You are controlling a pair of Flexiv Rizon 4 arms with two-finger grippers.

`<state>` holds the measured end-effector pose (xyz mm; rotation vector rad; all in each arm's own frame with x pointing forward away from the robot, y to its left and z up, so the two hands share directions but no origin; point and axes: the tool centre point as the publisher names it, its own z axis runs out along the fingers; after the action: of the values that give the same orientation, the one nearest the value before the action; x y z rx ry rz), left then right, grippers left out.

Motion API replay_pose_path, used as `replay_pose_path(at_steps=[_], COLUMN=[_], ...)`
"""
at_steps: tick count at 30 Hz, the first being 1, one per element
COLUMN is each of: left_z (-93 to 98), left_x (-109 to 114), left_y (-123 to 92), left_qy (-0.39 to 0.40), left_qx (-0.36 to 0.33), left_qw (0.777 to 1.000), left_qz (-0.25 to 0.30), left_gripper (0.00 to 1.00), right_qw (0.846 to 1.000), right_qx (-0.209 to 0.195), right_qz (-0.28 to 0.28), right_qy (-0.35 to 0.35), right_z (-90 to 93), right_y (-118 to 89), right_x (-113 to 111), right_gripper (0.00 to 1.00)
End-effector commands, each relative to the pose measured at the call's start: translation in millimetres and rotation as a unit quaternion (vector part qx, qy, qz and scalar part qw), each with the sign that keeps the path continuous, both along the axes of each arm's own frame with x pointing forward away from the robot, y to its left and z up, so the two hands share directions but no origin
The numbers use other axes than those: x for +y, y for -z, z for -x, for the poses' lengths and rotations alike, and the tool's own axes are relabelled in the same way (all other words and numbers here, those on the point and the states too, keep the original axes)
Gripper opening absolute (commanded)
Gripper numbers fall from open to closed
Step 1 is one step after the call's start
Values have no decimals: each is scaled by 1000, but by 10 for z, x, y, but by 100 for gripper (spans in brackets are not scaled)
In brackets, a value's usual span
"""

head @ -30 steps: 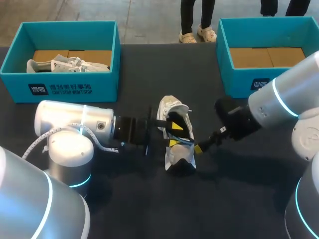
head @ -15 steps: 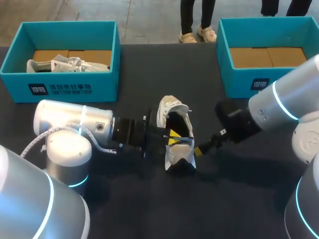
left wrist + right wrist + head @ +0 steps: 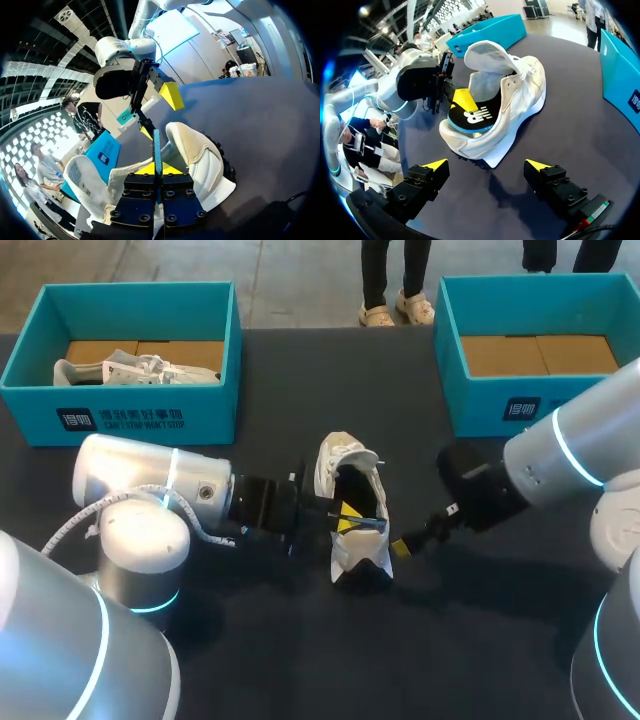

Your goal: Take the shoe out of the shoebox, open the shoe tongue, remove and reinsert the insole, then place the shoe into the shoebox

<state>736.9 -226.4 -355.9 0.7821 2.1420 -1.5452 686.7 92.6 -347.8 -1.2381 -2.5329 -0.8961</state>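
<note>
The white shoe [image 3: 342,462] is found in the middle of the dark worktop [image 3: 300,660], outside both boxes, and its tongue [image 3: 487,52] is lifted up and back. The left end effector [image 3: 345,522] is placed in the opening of the shoe, entering from the left of the frame. Its fingers are almost together, and the thin edge of the black insole [image 3: 475,117] is gripped between them. In the right wrist view one yellow tip is seen on top of the insole, while the finger underneath is hidden by it. How far the insole is raised out of the shoe cannot be told. The right end effector [image 3: 400,545] is just beside the shoe, a little right of the frame's centre. Its fingers are spread wide and nothing is held; the shoe lies ahead of them, apart from both tips. Two shoes, two teal shoeboxes, one insole and two end effectors are counted. One shoebox [image 3: 150,415], in the upper left of the frame, contains the second shoe [image 3: 130,368]. In the other shoebox [image 3: 480,400], in the upper right, only a brown cardboard floor is seen; this box is cut off by the frame edge and partly covered by the right arm.
</note>
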Motion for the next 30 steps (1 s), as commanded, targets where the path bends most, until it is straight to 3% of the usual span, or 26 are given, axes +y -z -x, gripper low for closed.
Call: replay_pose_path(at_steps=[1,2,7,23,26,29,30], left_z=[-4,-2,-4,39,50,46,42], left_x=[-37,-37,-35,-5,0,4,6], left_y=[4,-8,-92,-284,-263,-236,-227], left_qy=[-2,-3,-3,10,13,15,16], left_qx=[-1,-2,-7,-17,-16,-14,-13], left_qw=[1000,1000,1000,999,999,999,999], left_qz=[0,2,15,37,34,30,30], left_gripper=[5,35,49,36,24,2,0], right_qw=[1000,1000,1000,1000,1000,1000,1000], right_qx=[0,1,0,0,1,0,0], right_qz=[-1,-1,-1,1,0,0,1], right_qy=[-1,-1,0,3,2,3,3], right_z=[10,10,6,-10,-12,-13,-13], right_y=[0,1,4,-4,-1,0,0], right_x=[-9,-9,-7,23,28,30,30], right_gripper=[100,100,100,100,100,100,100])
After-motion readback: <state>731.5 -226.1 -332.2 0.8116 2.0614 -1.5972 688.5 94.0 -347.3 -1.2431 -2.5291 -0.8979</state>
